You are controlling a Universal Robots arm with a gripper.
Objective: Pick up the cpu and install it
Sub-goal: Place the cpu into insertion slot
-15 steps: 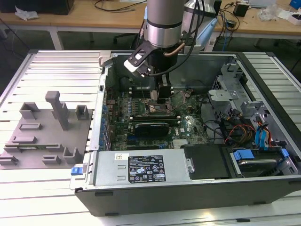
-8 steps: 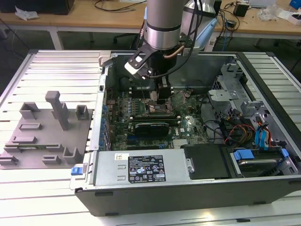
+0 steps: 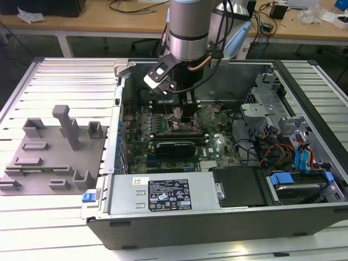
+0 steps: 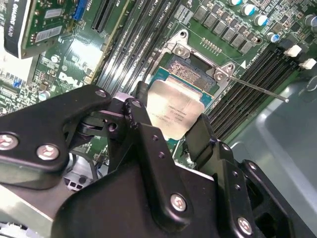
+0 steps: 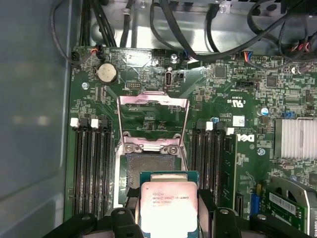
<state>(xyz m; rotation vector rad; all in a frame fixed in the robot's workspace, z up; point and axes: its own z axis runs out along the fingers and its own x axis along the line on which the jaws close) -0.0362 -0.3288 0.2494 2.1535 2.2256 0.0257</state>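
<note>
The cpu (image 4: 173, 111) (image 5: 168, 206), a flat square chip with a silvery top on a green base, is held by two opposite edges between the black fingers (image 4: 200, 136) of my gripper (image 4: 168, 126) (image 5: 171, 220), which is shut on it. It hangs just above the dark metal-framed socket (image 4: 190, 69) (image 5: 148, 166) of the green board (image 5: 233, 148), partly covering it. The socket's load plate (image 5: 152, 121) is swung up and open. In the exterior view the gripper (image 3: 185, 117) reaches down into the open computer case over the board (image 3: 217, 141).
Memory slots (image 5: 91, 168) flank the socket on both sides, and a thin socket lever (image 4: 257, 88) sticks out beside it. A card (image 3: 174, 147), cables and drive bays (image 3: 293, 152) crowd the case. A grey tray with upright blocks (image 3: 49, 157) lies at the exterior view's left.
</note>
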